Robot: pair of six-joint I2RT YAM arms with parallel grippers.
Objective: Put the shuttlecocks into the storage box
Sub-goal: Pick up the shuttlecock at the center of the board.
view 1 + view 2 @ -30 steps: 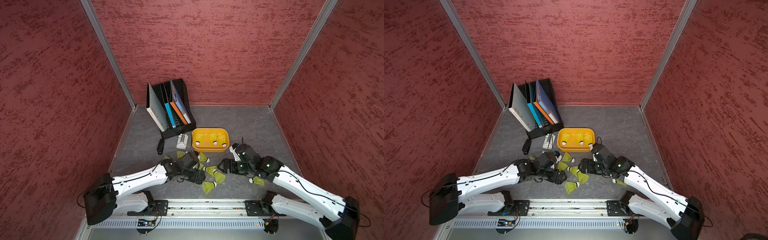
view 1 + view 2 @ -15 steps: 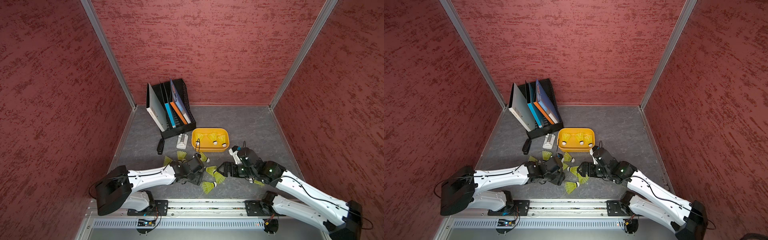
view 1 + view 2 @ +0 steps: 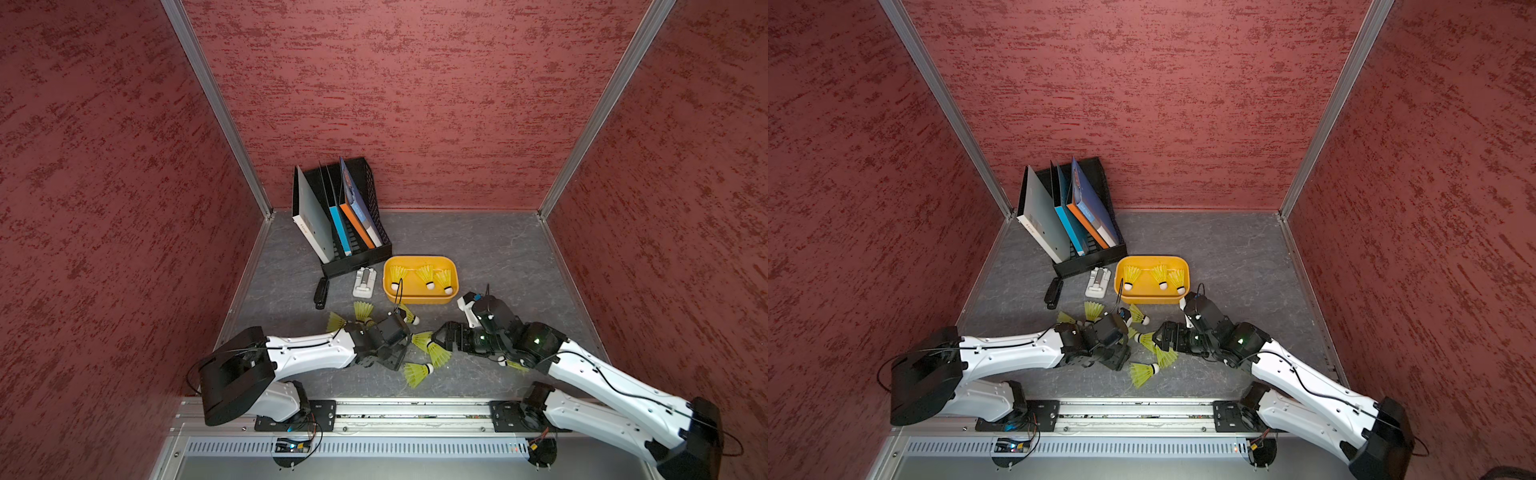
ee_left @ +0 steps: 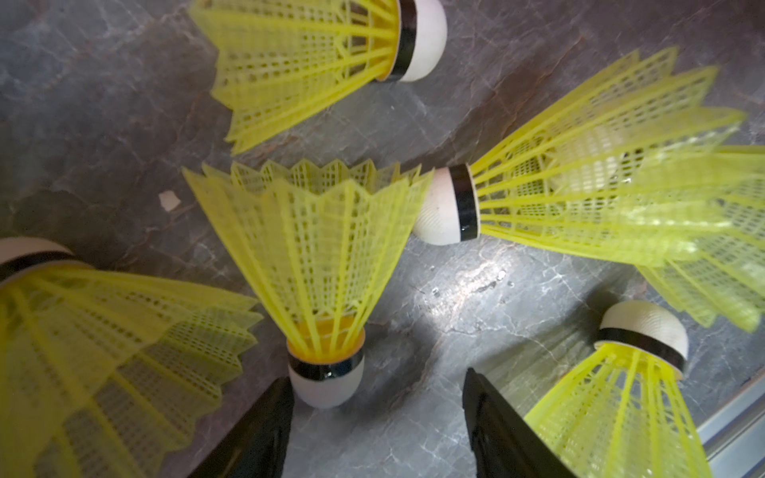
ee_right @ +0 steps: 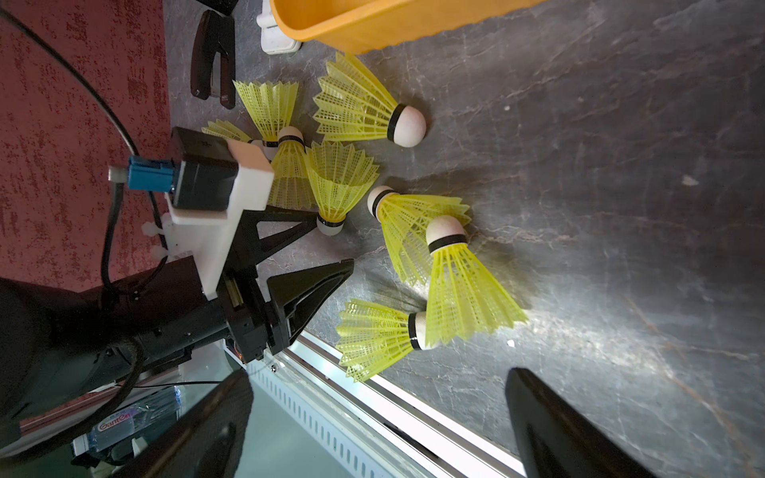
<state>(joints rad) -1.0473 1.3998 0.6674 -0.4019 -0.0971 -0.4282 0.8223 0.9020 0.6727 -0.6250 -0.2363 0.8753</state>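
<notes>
One storage box (image 3: 419,300) holds three shuttlecocks (image 3: 426,274); at least eight lie outside.

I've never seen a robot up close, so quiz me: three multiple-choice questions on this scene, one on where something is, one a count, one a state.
1. The storage box sits: A) beside the white device B) inside the file rack C) on the metal rail.
2. Shuttlecocks inside it: A) none B) three C) six.
3. The right gripper is: A) shut on a shuttlecock B) shut on the box rim C) open, empty.

A, box and device lie side by side; B, three white tips show inside; C, jaws wide apart, gripping nothing.
</notes>
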